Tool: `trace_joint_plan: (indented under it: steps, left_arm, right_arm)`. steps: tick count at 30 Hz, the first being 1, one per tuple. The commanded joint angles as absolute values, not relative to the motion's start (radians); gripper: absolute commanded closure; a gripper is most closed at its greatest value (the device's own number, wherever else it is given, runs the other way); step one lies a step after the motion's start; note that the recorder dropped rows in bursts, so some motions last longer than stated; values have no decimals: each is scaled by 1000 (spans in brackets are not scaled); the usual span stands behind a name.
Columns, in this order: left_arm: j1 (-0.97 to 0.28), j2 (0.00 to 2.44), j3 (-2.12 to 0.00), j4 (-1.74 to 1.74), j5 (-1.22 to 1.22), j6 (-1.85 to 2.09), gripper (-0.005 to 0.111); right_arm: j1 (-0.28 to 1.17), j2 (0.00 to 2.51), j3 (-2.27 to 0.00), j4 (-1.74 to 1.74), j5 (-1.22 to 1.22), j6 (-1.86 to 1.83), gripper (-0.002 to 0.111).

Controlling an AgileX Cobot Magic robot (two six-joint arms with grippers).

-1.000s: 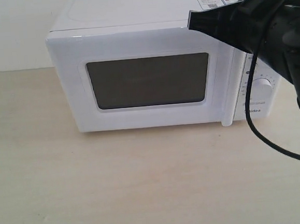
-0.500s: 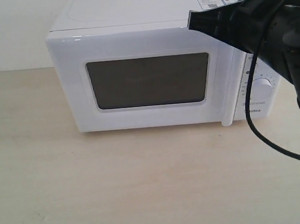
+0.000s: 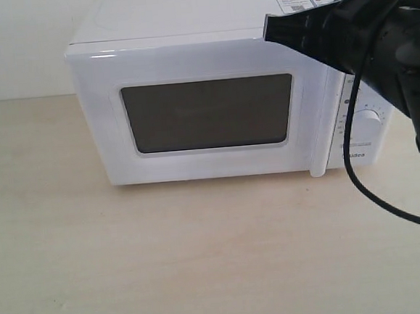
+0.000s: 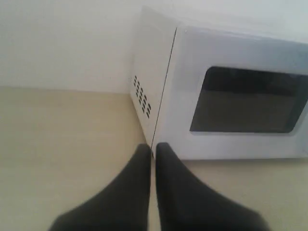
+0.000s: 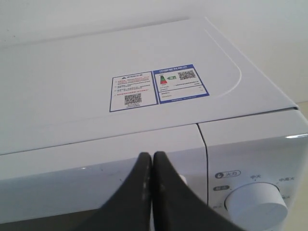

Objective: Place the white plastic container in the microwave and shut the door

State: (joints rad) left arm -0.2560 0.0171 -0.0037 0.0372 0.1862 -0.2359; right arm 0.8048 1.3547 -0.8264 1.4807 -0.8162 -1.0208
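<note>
The surface (image 3: 203, 259) carries the microwave (image 3: 209, 55) toward its back edge, leaving broad room up to the front edge. The door (image 3: 210, 164) sits flush — stiff, hinged, best taken by its bar handle (image 3: 316, 134). Both grippers are closed and empty: the right gripper (image 5: 152, 161) at the door's top edge, the left gripper (image 4: 153, 149) off the hinge-side corner. The container isn't visible — probably inside, light and rigid.

Almost nothing has changed; the right fingers (image 3: 287, 29) have stayed where they were
</note>
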Motion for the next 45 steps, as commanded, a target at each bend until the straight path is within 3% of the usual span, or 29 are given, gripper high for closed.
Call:
trace_joint_plan:
  steps: [1, 17, 28, 45]
  left_arm:
    - [-254, 21, 0, 33, 219, -142, 102]
    - [-244, 17, 0, 48, 315, -7, 102]
    - [22, 7, 0, 19, 315, -49, 102]
    - [30, 7, 0, 19, 315, -51, 102]
  right_arm:
    - [800, 1347, -831, 1479, -826, -1029, 108]
    - [800, 1347, -831, 1479, -824, -1029, 108]
    - [800, 1347, -831, 1479, -824, -1029, 108]
    - [800, 1347, -831, 1479, -824, -1029, 108]
